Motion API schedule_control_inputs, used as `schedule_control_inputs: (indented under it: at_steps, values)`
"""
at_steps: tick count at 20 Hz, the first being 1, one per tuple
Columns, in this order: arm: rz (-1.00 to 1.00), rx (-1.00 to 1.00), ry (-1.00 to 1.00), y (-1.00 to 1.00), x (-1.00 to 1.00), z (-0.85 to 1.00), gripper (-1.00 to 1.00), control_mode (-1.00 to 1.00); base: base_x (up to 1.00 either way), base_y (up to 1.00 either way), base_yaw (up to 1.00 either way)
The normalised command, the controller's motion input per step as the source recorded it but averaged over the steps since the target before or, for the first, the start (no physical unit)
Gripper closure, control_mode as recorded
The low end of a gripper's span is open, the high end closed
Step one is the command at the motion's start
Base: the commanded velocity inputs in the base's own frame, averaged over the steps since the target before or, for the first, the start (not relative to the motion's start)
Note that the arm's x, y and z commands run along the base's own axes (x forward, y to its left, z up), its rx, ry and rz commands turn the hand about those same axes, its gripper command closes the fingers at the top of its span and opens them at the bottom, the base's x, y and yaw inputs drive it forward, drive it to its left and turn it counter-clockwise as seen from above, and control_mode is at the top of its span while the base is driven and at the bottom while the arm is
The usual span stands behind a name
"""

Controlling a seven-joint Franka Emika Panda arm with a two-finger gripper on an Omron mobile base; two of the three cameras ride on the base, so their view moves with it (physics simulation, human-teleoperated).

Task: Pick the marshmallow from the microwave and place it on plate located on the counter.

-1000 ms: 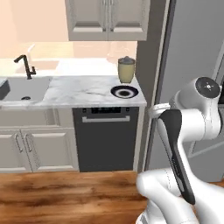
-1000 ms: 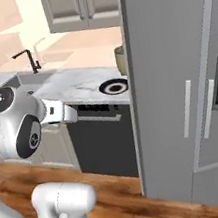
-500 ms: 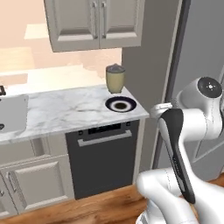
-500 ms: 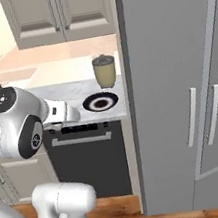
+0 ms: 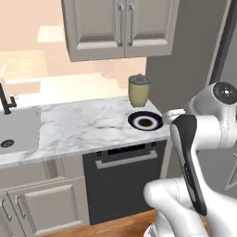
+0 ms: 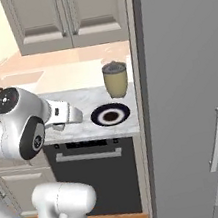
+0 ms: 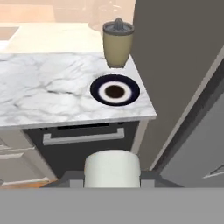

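In the hand view a white cylindrical marshmallow [image 7: 112, 165] sits between the two dark finger tips, with my gripper [image 7: 112, 176] shut on it. It is held in the air in front of the counter edge, short of the plate. The small round dark navy plate [image 7: 115, 91] [image 5: 145, 121] [image 6: 110, 115] lies at the right end of the white marble counter [image 7: 48, 94] [image 5: 83, 127] [image 6: 81, 128], with nothing on it. The microwave is out of view.
A tan lidded jar [image 7: 117, 43] [image 5: 139, 90] [image 6: 115, 79] stands just behind the plate. The tall grey fridge side [image 6: 179, 93] [image 7: 175, 65] walls off the counter's right end. A dark dishwasher front [image 5: 125, 180] sits below, a sink [image 5: 14, 134] to the left, and cabinets [image 5: 115, 28] above.
The whole picture has shifted: the base has driven closer to the counter, so plate and jar appear nearer and larger. The arm keeps its pose with the marshmallow still gripped.
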Motion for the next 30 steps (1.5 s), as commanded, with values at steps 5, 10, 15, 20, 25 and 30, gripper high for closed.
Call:
schedule_control_inputs:
  at_steps: [5,10,15,20,25,30]
  values:
    - [0.00,0.00,0.00,0.00,0.00,0.00,1.00,1.00,0.70,0.00,0.23]
    - [0.00,0.00,0.00,0.00,0.00,0.00,1.00,1.00,0.68,0.00,0.15]
    - [0.00,0.00,0.00,0.00,0.00,0.00,1.00,1.00,0.64,0.00,0.14]
    - [0.00,0.00,0.00,0.00,0.00,0.00,1.00,1.00,0.25,-0.11,0.09]
    - [0.00,0.04,0.09,-0.35,0.35,-0.26,1.00,-1.00,0.08,-0.03,0.01]
    - [-0.13,0.10,0.12,-0.58,0.69,-0.68,1.00,-1.00,0.00,0.00,0.00]
